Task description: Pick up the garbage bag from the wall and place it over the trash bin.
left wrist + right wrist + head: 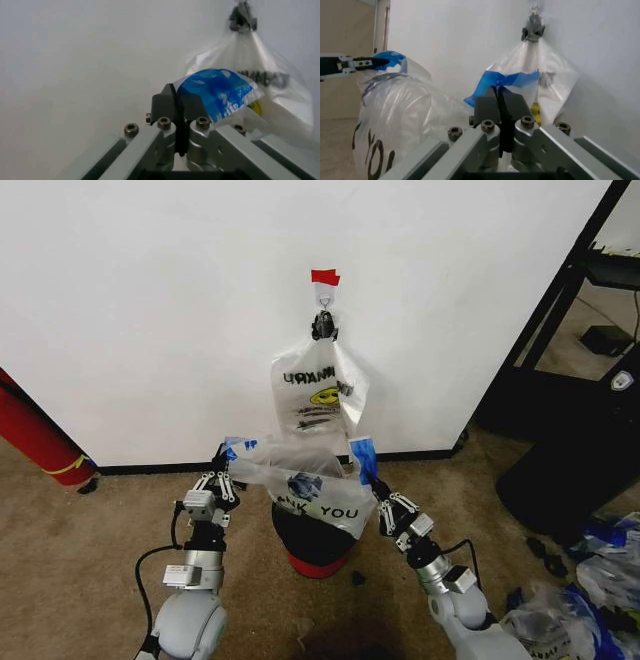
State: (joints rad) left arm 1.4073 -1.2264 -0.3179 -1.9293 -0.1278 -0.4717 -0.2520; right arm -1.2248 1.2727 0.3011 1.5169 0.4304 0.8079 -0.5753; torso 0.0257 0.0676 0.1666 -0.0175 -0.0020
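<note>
Garbage bag (318,498): held spread at centre frame, stretched between both grippers directly above the trash bin (316,546); "THANK YOU" print is seen on its front.
Left gripper (224,463): at lower left of centre, fingers pressed together on the bag's blue-patched edge (220,93).
Right gripper (377,492): at lower right of centre, fingers pinched on the opposite blue edge (506,80).
Second bag (318,390): hung from a hook (324,301) on the wall (150,310), under red tape (324,277), its print mirror-reversed.
Red cylinder (35,430): leaned at the left edge.
</note>
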